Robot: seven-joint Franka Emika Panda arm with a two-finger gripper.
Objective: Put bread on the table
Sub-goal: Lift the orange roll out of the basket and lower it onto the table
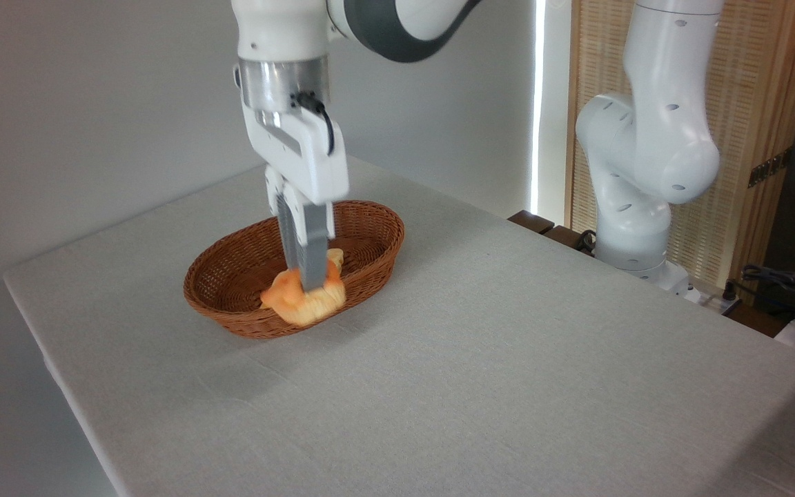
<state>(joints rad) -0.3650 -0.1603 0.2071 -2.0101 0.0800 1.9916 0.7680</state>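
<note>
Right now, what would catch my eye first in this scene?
Probably the white robot arm coming down from the top, its gripper pinching an orange bread at the near rim of a brown wicker basket. Everything sits on a wide pale table.

My gripper [309, 276] points straight down over the near rim of the wicker basket [232, 266], fingers closed on the orange bread [301, 301]. The bread hangs in front of that rim, partly hiding it. A paler roll [335, 258] peeks out inside the basket, just behind my fingers. The basket sits on the table [508, 359].
</note>
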